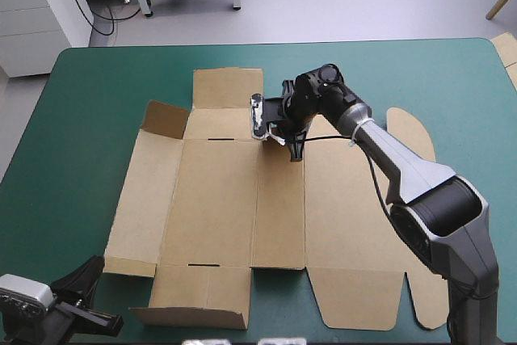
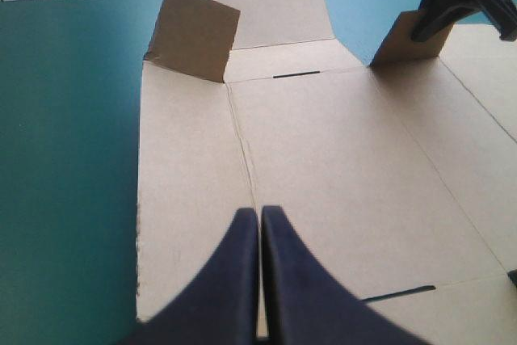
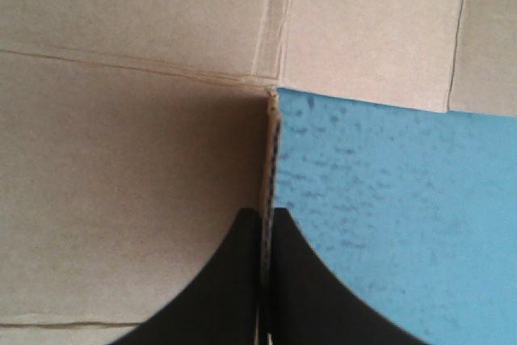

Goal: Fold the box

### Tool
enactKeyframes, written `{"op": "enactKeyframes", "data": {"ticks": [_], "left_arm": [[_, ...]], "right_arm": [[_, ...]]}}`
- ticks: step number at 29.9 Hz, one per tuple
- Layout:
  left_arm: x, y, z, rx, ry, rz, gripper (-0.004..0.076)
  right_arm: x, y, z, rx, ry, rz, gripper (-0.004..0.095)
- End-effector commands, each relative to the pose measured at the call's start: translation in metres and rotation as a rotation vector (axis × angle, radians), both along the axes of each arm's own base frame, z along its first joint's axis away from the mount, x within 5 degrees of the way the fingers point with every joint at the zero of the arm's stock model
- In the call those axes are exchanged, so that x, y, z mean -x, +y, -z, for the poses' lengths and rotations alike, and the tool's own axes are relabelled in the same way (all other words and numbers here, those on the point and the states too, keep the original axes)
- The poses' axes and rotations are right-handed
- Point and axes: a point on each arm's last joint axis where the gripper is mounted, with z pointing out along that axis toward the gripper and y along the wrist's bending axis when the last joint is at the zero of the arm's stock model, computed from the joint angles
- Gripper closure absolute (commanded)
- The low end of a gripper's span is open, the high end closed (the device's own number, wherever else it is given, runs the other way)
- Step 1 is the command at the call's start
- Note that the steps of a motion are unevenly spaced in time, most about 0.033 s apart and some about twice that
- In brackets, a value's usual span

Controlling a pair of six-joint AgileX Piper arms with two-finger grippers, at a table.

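The brown box point(image 1: 226, 199) lies as a cut sheet across the middle of the teal-green table, mostly flat. A small flap point(image 1: 166, 119) at its far left corner stands raised, and shows in the left wrist view as flap point(image 2: 194, 34). My right gripper point(image 1: 279, 128) is over the far middle of the sheet, shut on the edge of another upright flap point(image 2: 408, 42). That board edge point(image 3: 271, 159) runs between its black fingers point(image 3: 234, 280). My left gripper point(image 2: 260, 228) is shut on nothing and hovers at the sheet's near left corner point(image 1: 90, 274).
Bare teal-green cover point(image 1: 73, 135) lies left of the sheet and along the far edge. A strip of more brown board point(image 1: 507, 52) shows at the table's far right edge. The right arm point(image 1: 404, 167) crosses over the sheet's right panels.
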Motion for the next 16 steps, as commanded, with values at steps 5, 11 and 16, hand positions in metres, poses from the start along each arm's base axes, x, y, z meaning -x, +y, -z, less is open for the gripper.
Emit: {"op": "enactKeyframes", "data": {"ticks": [5, 11, 16], "left_arm": [[0.0030, 0.0005, -0.0138, 0.040, -0.105, -0.006, 0.0731], [0.0030, 0.0005, -0.0138, 0.040, -0.105, -0.006, 0.0731], [0.0030, 0.0005, -0.0138, 0.040, -0.105, -0.006, 0.0731]], "right_arm": [[0.0051, 0.0121, -0.0229, -0.124, -0.039, 0.020, 0.0929], [0.0060, 0.0149, -0.0239, -0.161, -0.027, 0.021, 0.0812], [0.0021, 0.0143, -0.0257, -0.194, -0.044, 0.099, 0.0349]]}}
